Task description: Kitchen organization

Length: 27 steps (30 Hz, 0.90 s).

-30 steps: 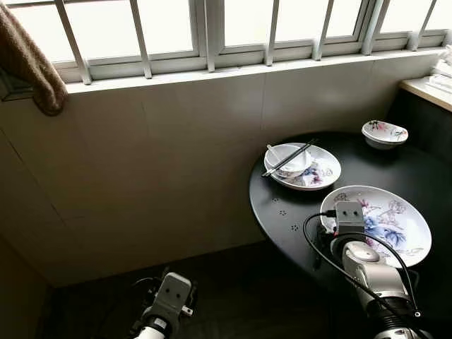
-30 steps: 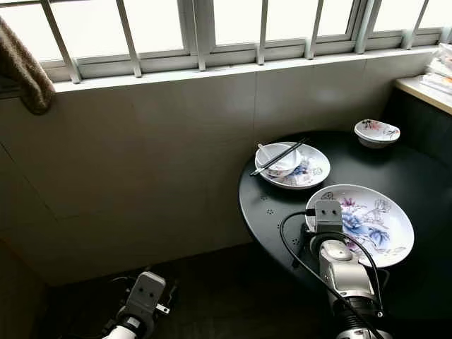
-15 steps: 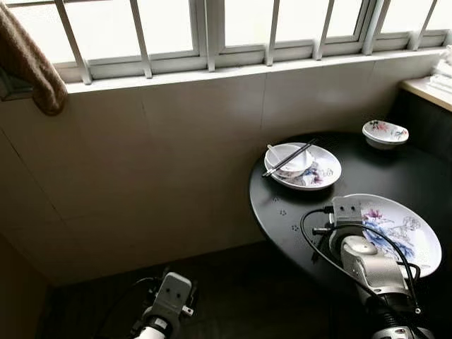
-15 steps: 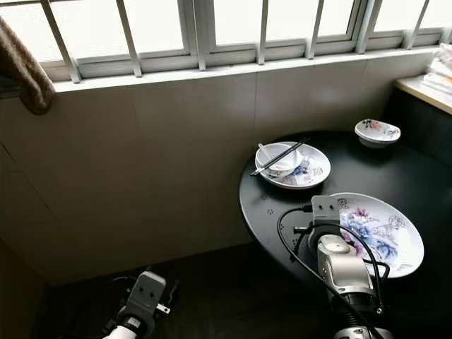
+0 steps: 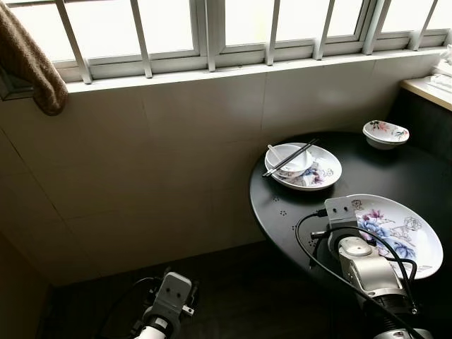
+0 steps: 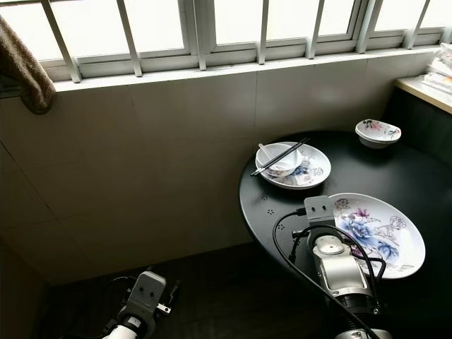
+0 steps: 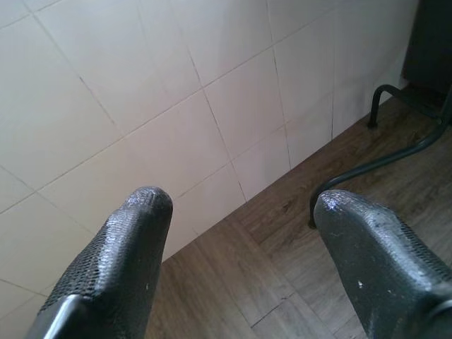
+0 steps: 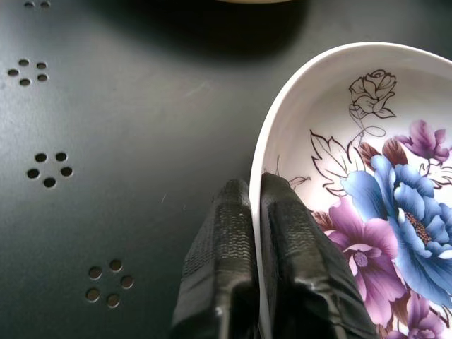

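L tool (image 7: 233, 233) hangs idle w/ fingers apart over the wood floor (image 7: 282, 282). R tool (image 8: 256, 233) is clamped on the rim of the floral plate (image 5: 406, 229) at the near edge of the round black counter (image 5: 282, 191). Risk: thin glazed rim is slick, so the plate could slip or tip from a one-edge pinch; the bowl w/ chopsticks (image 5: 289, 159) sits apart behind it.

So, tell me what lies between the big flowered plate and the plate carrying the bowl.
Only bare black table with small hole clusters separates the big plate from the bowl's plate, in both eye views.
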Available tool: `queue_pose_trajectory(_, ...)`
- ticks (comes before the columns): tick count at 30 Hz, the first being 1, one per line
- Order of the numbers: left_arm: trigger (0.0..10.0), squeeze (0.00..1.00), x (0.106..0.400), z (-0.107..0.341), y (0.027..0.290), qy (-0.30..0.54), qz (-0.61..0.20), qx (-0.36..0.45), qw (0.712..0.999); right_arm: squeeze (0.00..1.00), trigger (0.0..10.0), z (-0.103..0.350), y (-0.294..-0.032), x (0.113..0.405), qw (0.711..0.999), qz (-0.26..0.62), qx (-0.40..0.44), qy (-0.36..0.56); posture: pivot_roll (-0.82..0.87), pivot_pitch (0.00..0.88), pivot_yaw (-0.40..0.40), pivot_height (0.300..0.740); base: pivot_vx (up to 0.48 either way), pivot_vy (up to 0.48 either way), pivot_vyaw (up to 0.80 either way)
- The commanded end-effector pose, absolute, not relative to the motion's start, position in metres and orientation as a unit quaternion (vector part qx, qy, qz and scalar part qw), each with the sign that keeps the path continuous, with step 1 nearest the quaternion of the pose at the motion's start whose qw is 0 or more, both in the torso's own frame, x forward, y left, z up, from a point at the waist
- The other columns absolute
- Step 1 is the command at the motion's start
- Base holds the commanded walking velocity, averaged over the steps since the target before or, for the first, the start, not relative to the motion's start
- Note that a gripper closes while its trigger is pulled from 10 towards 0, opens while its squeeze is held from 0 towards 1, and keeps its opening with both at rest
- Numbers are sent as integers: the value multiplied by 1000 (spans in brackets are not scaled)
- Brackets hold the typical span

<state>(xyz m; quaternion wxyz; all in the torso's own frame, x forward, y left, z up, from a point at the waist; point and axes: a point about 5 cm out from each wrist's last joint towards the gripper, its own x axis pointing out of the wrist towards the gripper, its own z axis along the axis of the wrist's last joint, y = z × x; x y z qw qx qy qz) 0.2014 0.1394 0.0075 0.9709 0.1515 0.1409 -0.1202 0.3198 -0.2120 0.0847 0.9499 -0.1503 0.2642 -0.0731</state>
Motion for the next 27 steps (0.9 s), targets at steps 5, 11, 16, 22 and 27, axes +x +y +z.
queue_pose_trajectory(5,10000,0,203,7,142,144,-117,149,971,0,10000,74,-209,314,946,-67,-150,279,-34,0,7,740,0,0,0)
queue_pose_trajectory(11,10000,0,203,7,142,144,-117,149,971,1000,10000,75,-212,313,948,-77,-141,276,-34,0,7,740,0,0,0)
queue_pose_trajectory(16,10000,0,203,7,143,143,-117,149,971,0,10000,79,-210,316,949,-69,-163,260,-33,0,7,740,0,0,0)
queue_pose_trajectory(22,10000,0,203,7,143,144,-117,149,971,349,10000,82,-209,316,951,-69,-171,248,-32,0,8,740,0,0,0)
queue_pose_trajectory(27,10000,0,203,7,143,144,-117,149,971,965,10000,79,-211,316,946,-71,-179,260,-33,0,9,740,0,0,0)
